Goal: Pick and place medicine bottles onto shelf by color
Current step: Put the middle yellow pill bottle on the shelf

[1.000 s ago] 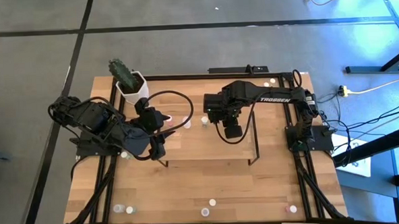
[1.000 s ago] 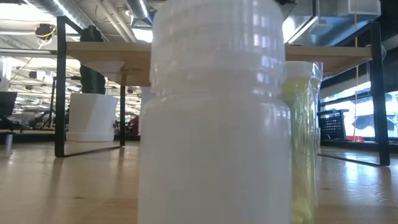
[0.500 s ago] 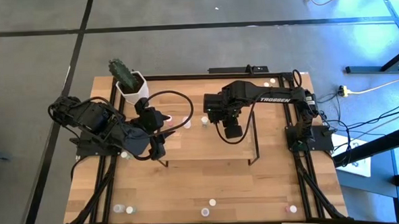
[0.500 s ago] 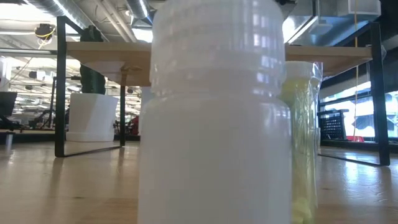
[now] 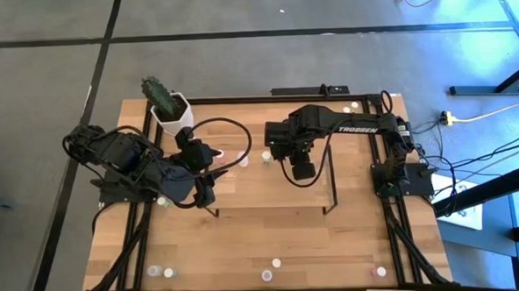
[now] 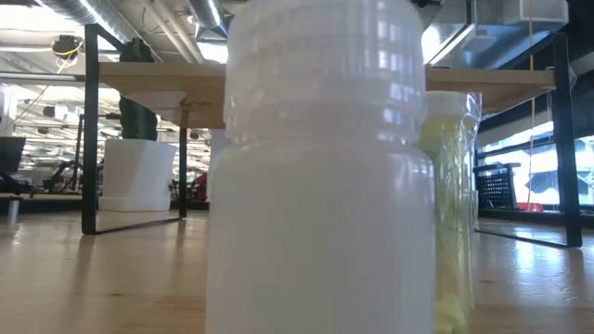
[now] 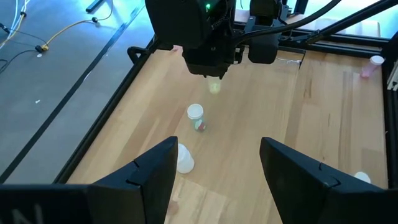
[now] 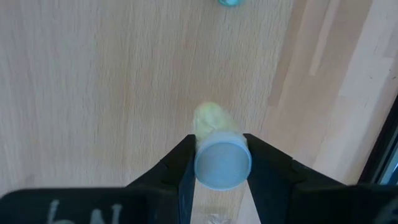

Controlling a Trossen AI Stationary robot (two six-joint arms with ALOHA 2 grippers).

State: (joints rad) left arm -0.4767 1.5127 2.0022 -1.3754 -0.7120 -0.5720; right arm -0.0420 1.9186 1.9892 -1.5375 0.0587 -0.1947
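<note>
The shelf [image 5: 270, 187] stands mid-table, a light-wood board on thin black end frames [image 6: 89, 130]. Over its right part my right gripper [image 5: 303, 172] points down, shut on a yellow medicine bottle [image 8: 211, 119] with a pale cap. At the shelf's left end my left gripper [image 5: 204, 190] hangs open with nothing between its fingers [image 7: 217, 146]. Two pale-capped bottles [image 7: 195, 115] [image 7: 183, 158] stand on the wood between the grippers. In the low view a white bottle [image 6: 320, 186] fills the picture, with a yellow one [image 6: 452, 213] behind it. My right gripper pinches the yellow bottle at its cap end [image 8: 222, 163] between its two fingers [image 8: 183, 168], coming from above and pointing down. The bottle stays upright, its yellow body below the fingertips. In the left wrist view it hangs [image 7: 214, 87] just above the wood.
A white pot with a cactus [image 5: 172, 110] stands at the far left corner. Loose bottles lie along the near edge [image 5: 162, 272] [image 5: 271, 269] [image 5: 381, 271], at the far right [image 5: 354, 104] and by the left arm [image 5: 165, 200]. A pink bottle [image 7: 372, 65] stands farther off.
</note>
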